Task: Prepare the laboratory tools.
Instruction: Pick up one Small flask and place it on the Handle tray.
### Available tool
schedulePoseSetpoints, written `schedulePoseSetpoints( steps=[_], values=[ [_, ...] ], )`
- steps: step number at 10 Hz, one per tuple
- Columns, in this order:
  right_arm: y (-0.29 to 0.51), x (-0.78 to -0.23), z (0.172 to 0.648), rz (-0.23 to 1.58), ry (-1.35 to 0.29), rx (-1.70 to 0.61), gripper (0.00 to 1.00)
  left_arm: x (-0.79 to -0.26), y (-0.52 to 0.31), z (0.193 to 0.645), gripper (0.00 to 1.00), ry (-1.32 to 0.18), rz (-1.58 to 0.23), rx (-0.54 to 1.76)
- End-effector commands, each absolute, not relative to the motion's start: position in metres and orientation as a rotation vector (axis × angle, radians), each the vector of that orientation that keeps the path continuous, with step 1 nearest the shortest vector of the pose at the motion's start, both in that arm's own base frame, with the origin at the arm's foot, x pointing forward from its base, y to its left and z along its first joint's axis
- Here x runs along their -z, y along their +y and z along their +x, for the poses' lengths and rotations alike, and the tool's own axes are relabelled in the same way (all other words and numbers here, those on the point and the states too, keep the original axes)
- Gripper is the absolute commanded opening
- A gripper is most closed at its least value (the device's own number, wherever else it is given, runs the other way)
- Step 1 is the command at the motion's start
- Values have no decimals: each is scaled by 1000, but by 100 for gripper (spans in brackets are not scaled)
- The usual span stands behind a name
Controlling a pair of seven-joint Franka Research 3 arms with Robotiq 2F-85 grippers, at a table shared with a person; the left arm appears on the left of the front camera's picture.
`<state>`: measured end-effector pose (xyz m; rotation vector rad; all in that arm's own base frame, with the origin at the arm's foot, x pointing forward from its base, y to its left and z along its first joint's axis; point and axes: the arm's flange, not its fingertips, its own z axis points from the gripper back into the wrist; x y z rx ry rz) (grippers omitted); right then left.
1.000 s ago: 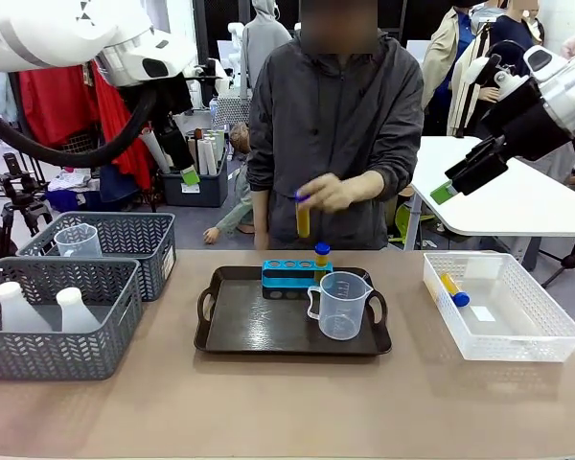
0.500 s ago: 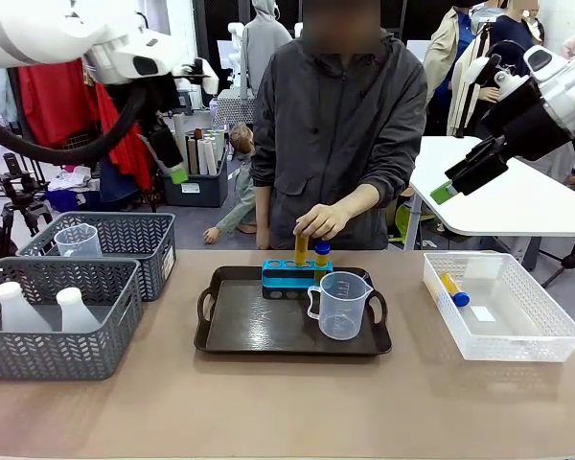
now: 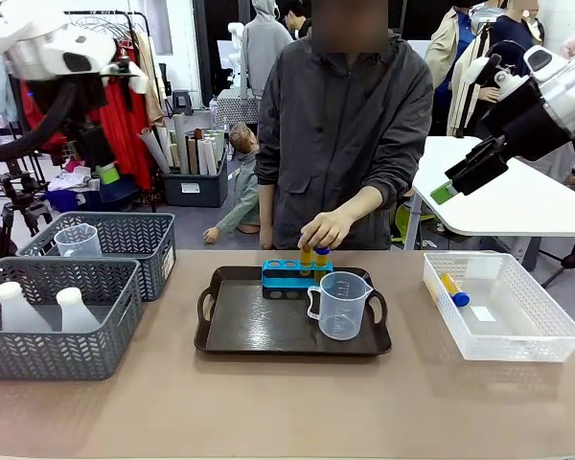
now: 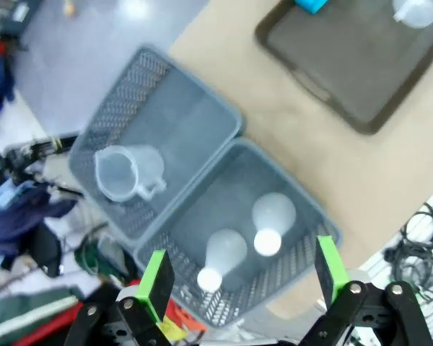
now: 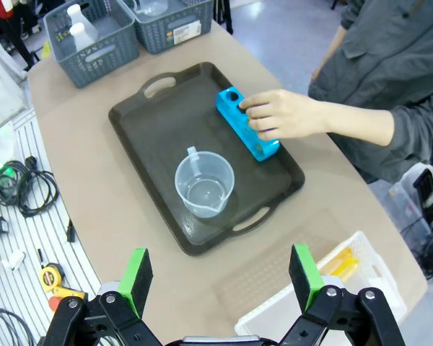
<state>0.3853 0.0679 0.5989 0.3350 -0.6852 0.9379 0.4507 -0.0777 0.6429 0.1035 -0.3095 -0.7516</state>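
Nearest the robot, two translucent white conical flasks (image 3: 19,309) are standing in the front grey mesh basket (image 3: 57,359) at the left. The left gripper (image 4: 242,252) is hanging high above them, jaws spread wide and empty. At mid-table the clear measuring jug (image 3: 340,307) is standing upright on the black tray (image 3: 268,331), just in front of the blue tube rack (image 3: 286,276). To the right, a yellow blue-capped tube (image 3: 452,289) is lying in the clear basket (image 3: 546,345). The person's hand (image 3: 324,230) is pressing on tubes seated in the rack. A second jug (image 3: 79,240) is sitting in the rear mesh basket (image 3: 134,230). The right gripper (image 5: 220,252) is hovering high over the table, wide and empty.
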Motion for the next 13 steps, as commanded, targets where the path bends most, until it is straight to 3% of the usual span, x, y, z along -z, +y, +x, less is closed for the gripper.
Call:
schedulePoseSetpoints(
  steps=[1,6,8,13],
  values=[
    [67,-597,385,368,-707,-949,100,-624,-47,441,100,-274,145,616],
    [67,-597,385,368,-707,-949,100,-547,35,440,100,-99,33,277],
    [67,-597,385,368,-707,-949,100,-532,43,439,100,-94,14,199],
    [67,-597,385,368,-707,-949,100,-531,47,440,100,-70,39,249]
  ],
)
